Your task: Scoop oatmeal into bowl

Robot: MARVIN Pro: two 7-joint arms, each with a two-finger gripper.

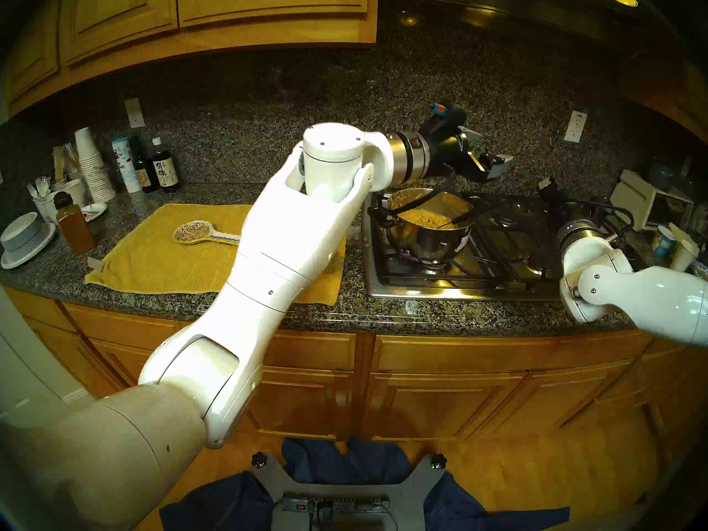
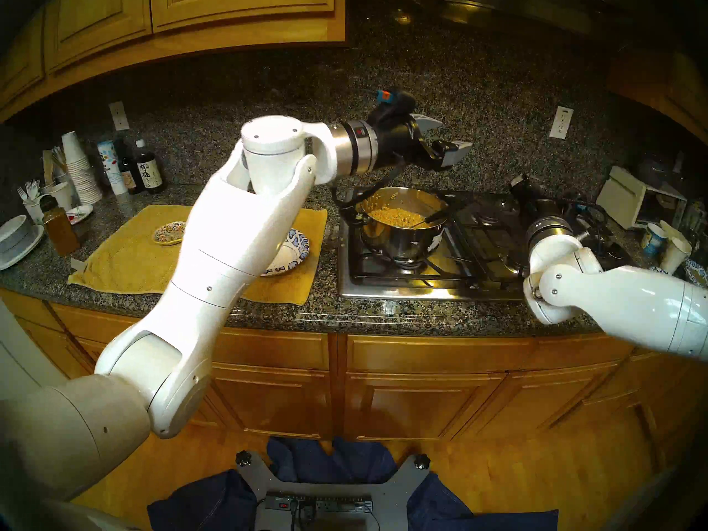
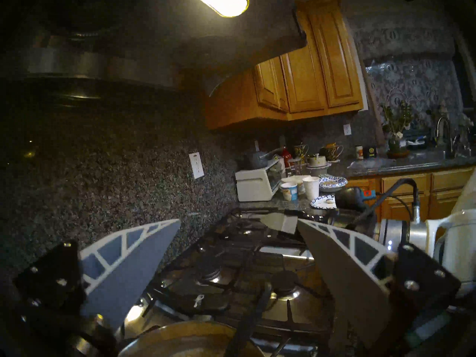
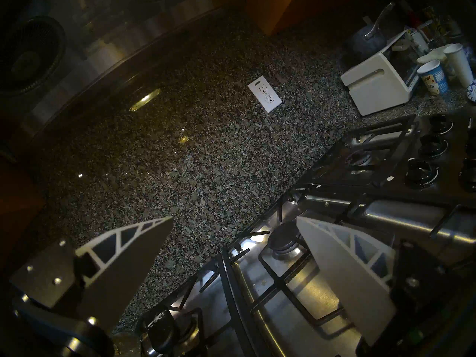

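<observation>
Granite counter (image 1: 214, 308) carries one yellow towel (image 1: 153, 262) and one gas stove (image 1: 498, 266). On the near-left burner stands one steel pot (image 1: 429, 239) holding the oatmeal (image 1: 423, 218); one dark ladle handle (image 1: 461, 216) rests inside, its long axis slanting up toward the right rim. Left gripper (image 1: 488, 151) hangs wide, empty, over the back of the stove, behind and to the right of the pot. Right gripper (image 4: 234, 245) also stands wide, empty, over the right burners. One bowl (image 2: 295, 250) sits on the towel, down-left of the left gripper, mostly hidden by the forearm.
</observation>
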